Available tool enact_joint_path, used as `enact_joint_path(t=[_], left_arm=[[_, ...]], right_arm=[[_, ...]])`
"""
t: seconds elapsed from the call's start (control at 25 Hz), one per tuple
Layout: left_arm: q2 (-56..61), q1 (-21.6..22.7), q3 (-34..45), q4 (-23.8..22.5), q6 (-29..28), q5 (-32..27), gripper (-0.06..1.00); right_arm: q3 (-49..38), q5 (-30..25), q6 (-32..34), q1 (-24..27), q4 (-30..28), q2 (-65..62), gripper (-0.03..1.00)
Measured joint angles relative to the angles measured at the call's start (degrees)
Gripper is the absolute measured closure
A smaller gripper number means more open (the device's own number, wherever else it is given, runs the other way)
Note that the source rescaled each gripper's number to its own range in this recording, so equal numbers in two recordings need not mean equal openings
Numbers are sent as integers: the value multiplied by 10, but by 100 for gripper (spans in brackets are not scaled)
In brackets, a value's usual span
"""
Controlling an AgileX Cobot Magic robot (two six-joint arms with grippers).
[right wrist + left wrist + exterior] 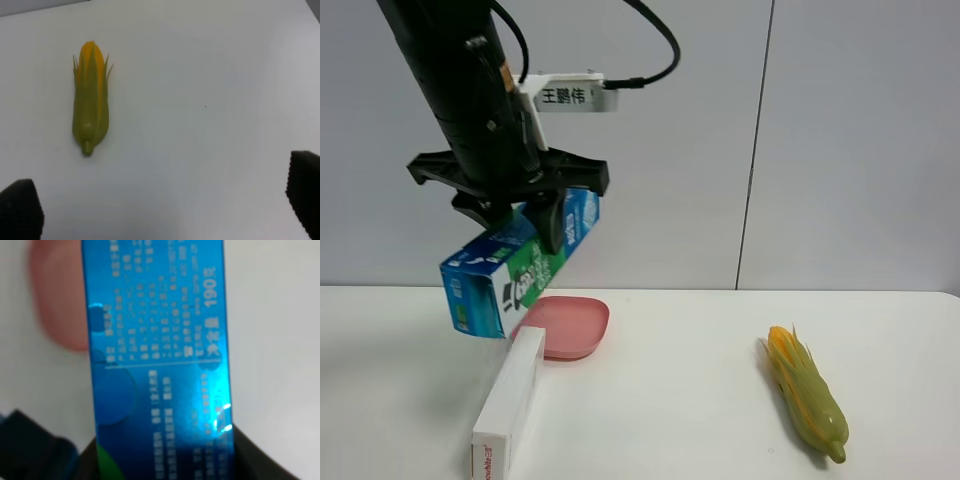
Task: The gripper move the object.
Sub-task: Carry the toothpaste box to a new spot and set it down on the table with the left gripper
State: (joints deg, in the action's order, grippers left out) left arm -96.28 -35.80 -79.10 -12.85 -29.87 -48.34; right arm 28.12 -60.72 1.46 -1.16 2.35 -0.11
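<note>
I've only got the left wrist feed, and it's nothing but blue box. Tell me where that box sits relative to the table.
Observer: The blue box is in the air, held by the left gripper. It is tilted, with the end toward the camera lower, and it is clear of the table.
Operator: Now give me what's lying on the table around there.
Observer: A pink plate sits roughly below the box, and a long white box lies close beside the plate. I cannot tell whether the plate and the white box touch.
</note>
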Motion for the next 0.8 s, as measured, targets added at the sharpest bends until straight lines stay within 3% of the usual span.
enact_joint_path(t=[0.36, 0.8], left_arm=[[15, 112, 0, -16, 76, -88, 94], [16, 211, 21, 30, 96, -63, 94]], right_arm=[[0, 0, 0, 0, 0, 0, -3], [0, 0, 0, 0, 0, 0, -3]])
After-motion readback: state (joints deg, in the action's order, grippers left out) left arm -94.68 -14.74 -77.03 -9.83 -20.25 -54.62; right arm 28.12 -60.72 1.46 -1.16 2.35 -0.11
